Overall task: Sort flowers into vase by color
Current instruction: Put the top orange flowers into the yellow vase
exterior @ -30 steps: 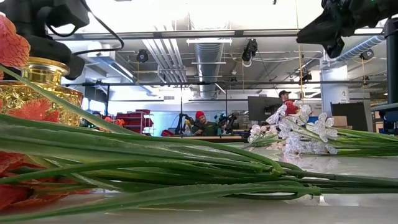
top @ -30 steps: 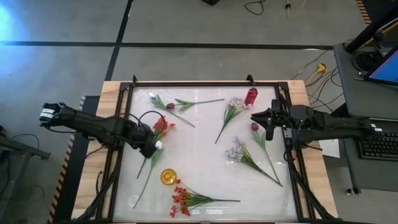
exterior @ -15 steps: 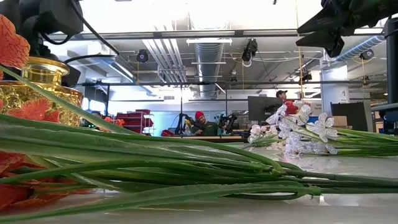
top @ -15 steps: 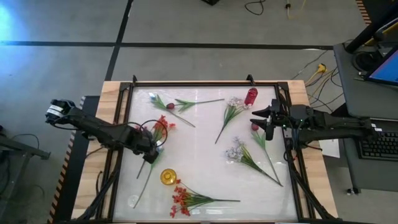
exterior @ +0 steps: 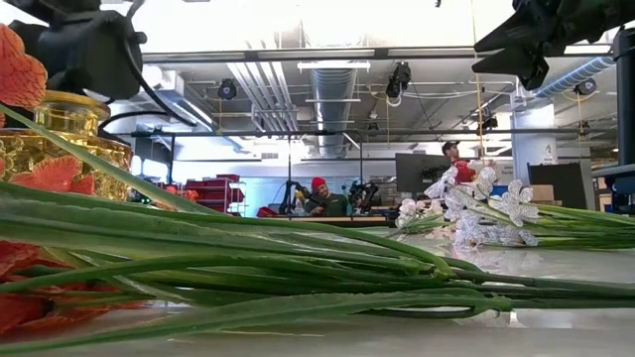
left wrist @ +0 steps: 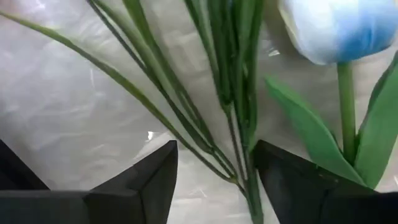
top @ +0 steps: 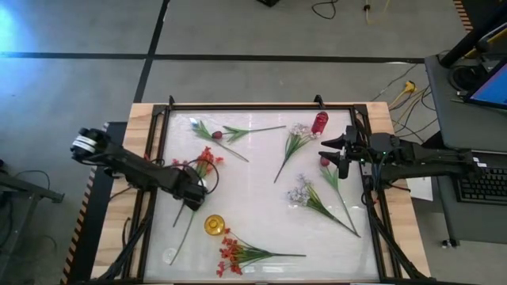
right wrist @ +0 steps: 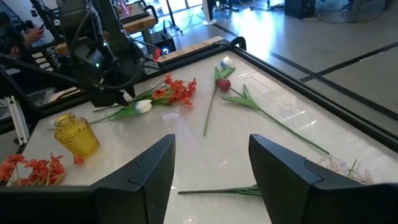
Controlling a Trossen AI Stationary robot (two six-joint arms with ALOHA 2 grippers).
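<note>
The left hand (top: 198, 187) hangs low over the worktop (top: 261, 198) with its fingers (left wrist: 149, 180) parted around the green stems of the red-orange spray (top: 207, 161), the white bud (left wrist: 333, 28) just beyond them, gripping nothing. The right hand (top: 331, 152) hovers open and empty beside the maroon tulip bud (top: 324, 161). The other flowers lie scattered around the yellow vase (top: 214, 225).

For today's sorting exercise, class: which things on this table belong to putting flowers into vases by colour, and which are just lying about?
Part of the job:
- red-orange sprays
- white sprays
- maroon tulip
- white bud
- yellow vase
- red vase
- left hand, open astride stems

Lying about:
- nothing evident on the table
</note>
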